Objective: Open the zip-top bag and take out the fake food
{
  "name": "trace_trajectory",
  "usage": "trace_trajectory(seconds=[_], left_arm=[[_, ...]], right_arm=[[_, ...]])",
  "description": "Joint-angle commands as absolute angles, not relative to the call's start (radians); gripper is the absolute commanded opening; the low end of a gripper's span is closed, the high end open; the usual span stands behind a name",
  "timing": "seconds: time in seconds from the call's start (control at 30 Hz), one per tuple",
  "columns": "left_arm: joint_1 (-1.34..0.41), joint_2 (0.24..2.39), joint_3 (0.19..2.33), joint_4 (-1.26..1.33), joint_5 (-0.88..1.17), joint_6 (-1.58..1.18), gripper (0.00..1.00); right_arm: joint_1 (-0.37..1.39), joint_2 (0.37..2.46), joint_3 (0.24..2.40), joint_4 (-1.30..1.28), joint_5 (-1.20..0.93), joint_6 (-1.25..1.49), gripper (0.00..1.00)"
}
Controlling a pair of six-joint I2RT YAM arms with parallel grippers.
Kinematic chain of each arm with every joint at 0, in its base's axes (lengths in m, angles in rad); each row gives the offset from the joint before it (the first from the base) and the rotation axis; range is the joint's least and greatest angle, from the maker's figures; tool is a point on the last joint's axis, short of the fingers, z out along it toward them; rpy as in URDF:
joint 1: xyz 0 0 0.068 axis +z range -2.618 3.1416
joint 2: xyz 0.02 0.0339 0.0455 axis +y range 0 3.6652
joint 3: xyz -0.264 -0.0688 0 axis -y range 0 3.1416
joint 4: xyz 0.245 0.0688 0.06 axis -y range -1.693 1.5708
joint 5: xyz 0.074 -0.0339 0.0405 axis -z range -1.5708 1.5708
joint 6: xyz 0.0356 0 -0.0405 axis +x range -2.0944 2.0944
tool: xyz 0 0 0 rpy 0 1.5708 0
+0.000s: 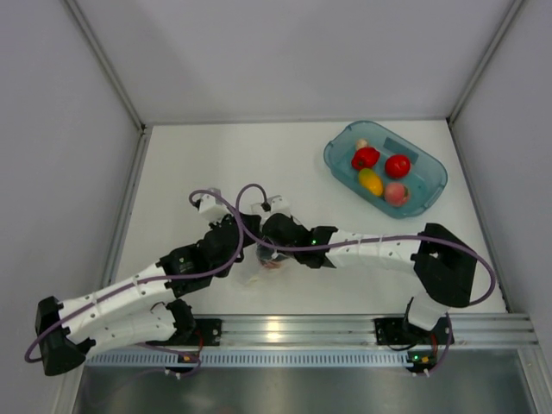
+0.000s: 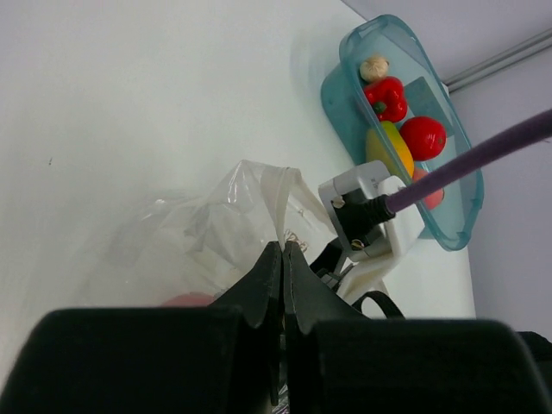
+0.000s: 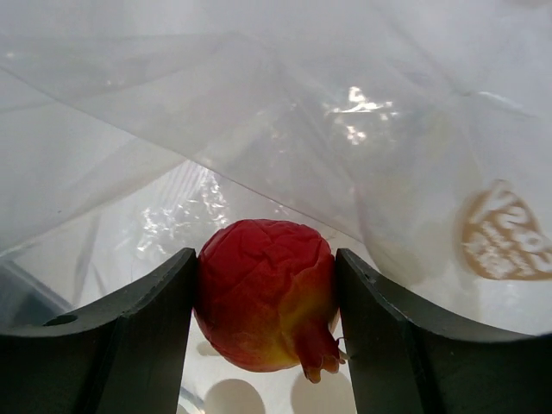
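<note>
My right gripper (image 3: 266, 263) clamps the red fruit (image 3: 259, 302) inside the bag (image 3: 259, 129); left gripper (image 2: 283, 252) pinches its rim. I should withdraw straight, slowly.

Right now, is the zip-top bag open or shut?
Open. The right gripper reaches inside the zip-top bag, fingers against both sides of a red fruit with clear film all round; the left gripper pinches its edge.

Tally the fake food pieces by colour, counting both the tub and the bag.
Red: 3 (pepper and tomato in the tub, red fruit inside the bag)
Yellow: 1 (yellow fruit)
Pink: 1 (peach)
Beige: 1 (beige piece)
Total: 6
</note>
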State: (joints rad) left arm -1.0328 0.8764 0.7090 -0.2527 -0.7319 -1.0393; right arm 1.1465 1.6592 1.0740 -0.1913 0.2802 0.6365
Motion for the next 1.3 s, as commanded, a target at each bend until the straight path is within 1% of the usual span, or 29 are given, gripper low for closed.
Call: trace_trajectory(seconds=[0.0, 0.4, 0.57, 0.77, 0.87, 1.03, 1.27], left_arm=[[-1.029, 0.87, 0.706, -0.25, -0.742, -1.017, 0.0], [-1.029, 0.851, 0.696, -0.247, -0.729, -1.016, 0.0], [-1.029, 0.833, 0.686, -0.248, -0.726, -1.008, 0.0], [-1.029, 0.851, 0.683, -0.245, -0.707, -1.019, 0.0], [-1.031, 0.867, 0.69, -0.247, -0.703, -1.017, 0.0], [-1.031, 0.89, 0.699, -0.245, -0.712, -1.015, 0.0], [-1.029, 0.919, 0.704, -0.247, -0.723, -1.016, 0.0]], right_arm=[[1.172, 1.562, 1.109, -0.159, 0.348, 0.589, 0.26], [1.151, 1.532, 1.123, -0.23, 0.483, 0.558, 0.25], [1.124, 1.532, 1.089, -0.248, 0.505, 0.591, 0.25], [1.109, 1.519, 1.117, -0.27, 0.525, 0.566, 0.25], [1.108, 1.499, 1.129, -0.25, 0.503, 0.537, 0.24], [1.109, 1.441, 1.132, -0.193, 0.408, 0.514, 0.23], [1.108, 1.341, 1.149, -0.181, 0.336, 0.465, 0.24]])
